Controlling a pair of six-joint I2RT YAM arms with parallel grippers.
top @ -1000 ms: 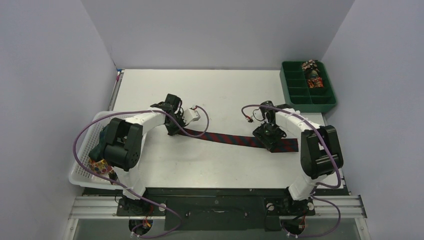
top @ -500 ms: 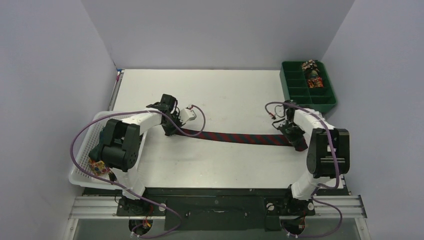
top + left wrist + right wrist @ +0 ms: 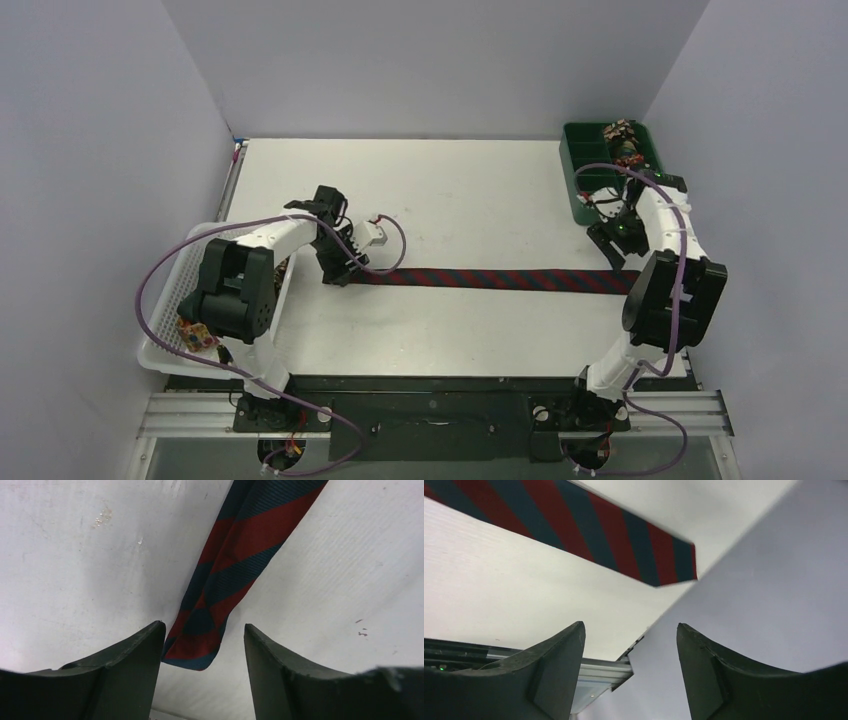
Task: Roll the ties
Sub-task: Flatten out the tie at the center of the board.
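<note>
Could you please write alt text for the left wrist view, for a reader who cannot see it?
The narrow end of a navy and red striped tie lies flat on a white table, its tip between the two open dark fingers of the left gripper. The tie runs to the upper right, out of frame.

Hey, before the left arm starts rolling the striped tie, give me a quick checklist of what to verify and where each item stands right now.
1. Tie lies straight and flat across the table: ok.
2. Narrow end sits between the fingers of the left gripper: ok.
3. The left gripper is open, ready to close: ok.
4. Right gripper is open, holds nothing and is off the tie: ok.
5. Wide end rests fully on the table, not over its edge: cannot tell.
</note>
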